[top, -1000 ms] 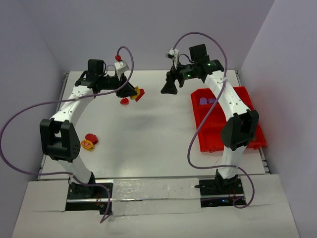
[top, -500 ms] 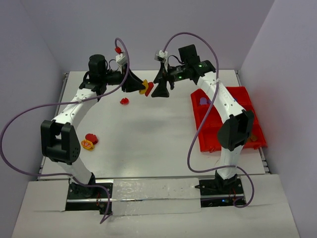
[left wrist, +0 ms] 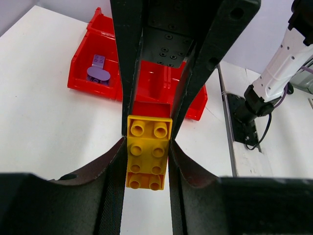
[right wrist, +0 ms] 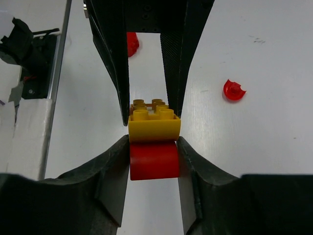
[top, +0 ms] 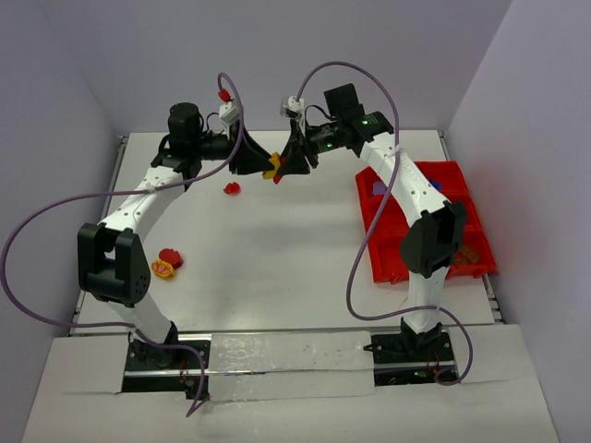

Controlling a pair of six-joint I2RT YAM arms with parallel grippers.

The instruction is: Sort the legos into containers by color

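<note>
L arm (top: 138, 198) stretches fwd and to the right, R arm (top: 397, 175) fwd and to the left, wrists approx level, so the two meet nose to nose at the far middle. L gripper (top: 266, 166) has its fingers clamped on a yellow brick (left wrist: 146, 156). R gripper (top: 284, 167) faces it head-on, fingers pressed on both sides of the red brick (right wrist: 154, 161) joined to it.

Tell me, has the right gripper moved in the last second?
Yes. The right gripper has moved left, away from the red tray, and now meets the left gripper at the yellow-and-red brick stack.
</note>
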